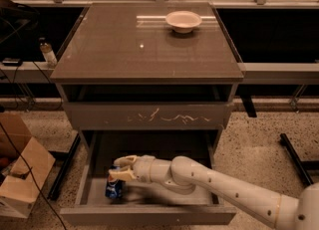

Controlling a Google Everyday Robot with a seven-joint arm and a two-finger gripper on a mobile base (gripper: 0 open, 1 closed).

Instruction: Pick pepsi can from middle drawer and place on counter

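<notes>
The pepsi can [114, 188], blue with a red-white-blue logo, stands about upright at the left of the open middle drawer [149, 216]. My gripper [123, 168] reaches in from the right on a white arm. Its pale fingers [127, 160] close over the can's top end and hide it. The can sits low in the drawer, near its left wall. The counter [124, 50] is the glossy grey-brown top of the cabinet above.
A white bowl [183, 21] sits at the back right of the counter. A closed drawer front with pale scratch marks [149, 117] overhangs the open drawer. A small clear bottle [48, 53] stands on a ledge at left. A cardboard box [20, 174] sits on the floor at left.
</notes>
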